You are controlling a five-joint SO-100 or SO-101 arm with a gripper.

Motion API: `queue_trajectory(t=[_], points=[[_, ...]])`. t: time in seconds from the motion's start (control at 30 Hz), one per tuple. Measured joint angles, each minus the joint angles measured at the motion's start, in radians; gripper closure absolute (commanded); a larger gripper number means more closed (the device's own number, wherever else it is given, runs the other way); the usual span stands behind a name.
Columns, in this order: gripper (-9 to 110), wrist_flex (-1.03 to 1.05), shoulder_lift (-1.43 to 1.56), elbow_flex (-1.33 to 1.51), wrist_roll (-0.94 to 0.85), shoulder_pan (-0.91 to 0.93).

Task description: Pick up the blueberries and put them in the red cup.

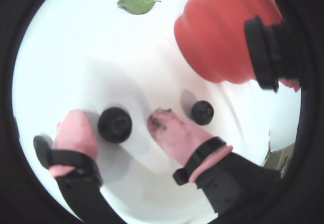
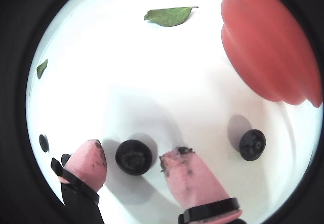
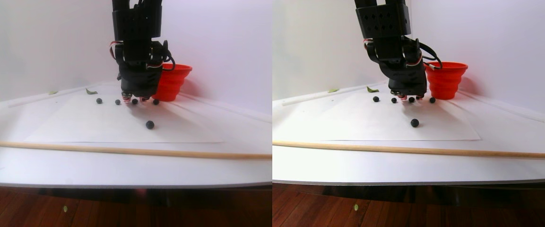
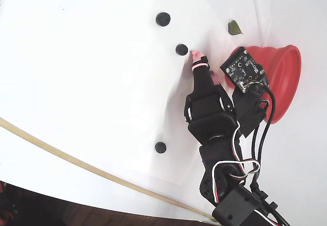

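1. Jaws parted wide, nothing gripped; gripper [image 1: 115, 120] down at the paper with pink fingertips [image 2: 88, 159] on either side of one blueberry [image 1: 115, 124], neither pad touching it in both wrist views.
2. Straddled berry sits between the tips, nearer the left-hand pad in a wrist view [image 2: 133, 157]; round, so no long axis to line up with. Judgement: only a straight close needed, no reposition.
3. Second berry [image 1: 202, 112] lies just outside the right-hand finger [image 1: 169, 128] in that wrist view, apart from it; could get nudged when the jaws shut.
4. Red cup [image 1: 223, 29] beyond and to the right of the gripper in both wrist views, near but not touching; in the fixed view [image 4: 283, 75] it lies just right of the arm, lying tipped or upright not certain from that angle; upright in the stereo pair view [image 3: 173, 80].
5. Other blueberries [image 4: 163, 19] scattered on the white sheet [image 4: 102, 83]: two ahead of the tips in the fixed view, one [image 4: 160, 147] back toward the wooden rod [image 4: 76, 162].
6. Green leaf [image 1: 136, 4] well ahead, clear of the path.
7. Open room on the sheet all round; short lift and swing right to the cup looks unobstructed, only the neighbouring berry close.
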Motion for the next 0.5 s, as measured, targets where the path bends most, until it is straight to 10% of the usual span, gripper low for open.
queue_trajectory(t=[0.5], points=[[83,0.008,-0.041,-0.048,0.002,0.000]])
